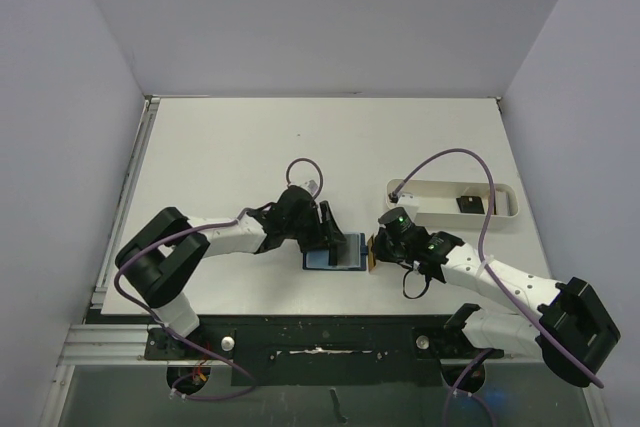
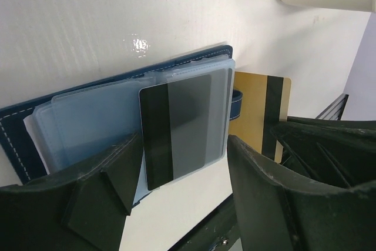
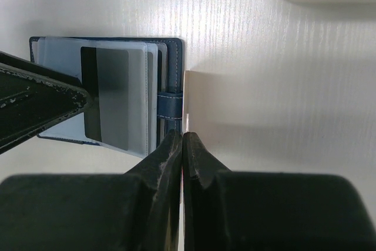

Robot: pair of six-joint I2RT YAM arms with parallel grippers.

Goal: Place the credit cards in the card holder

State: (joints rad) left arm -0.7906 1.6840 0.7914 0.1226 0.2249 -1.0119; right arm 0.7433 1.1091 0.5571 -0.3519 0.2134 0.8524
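Note:
The navy card holder lies open near the table's front edge, light blue pockets up. A dark grey card with a black stripe sits in its clear pocket, also in the right wrist view. My left gripper is open, its fingers over the holder's pockets. My right gripper is shut on a tan card, held on edge just right of the holder's strap. Another dark card lies in the white tray.
The long white oblong tray stands to the right of the holder, behind my right arm. A purple cable loops over it. The table's front edge is close below the holder.

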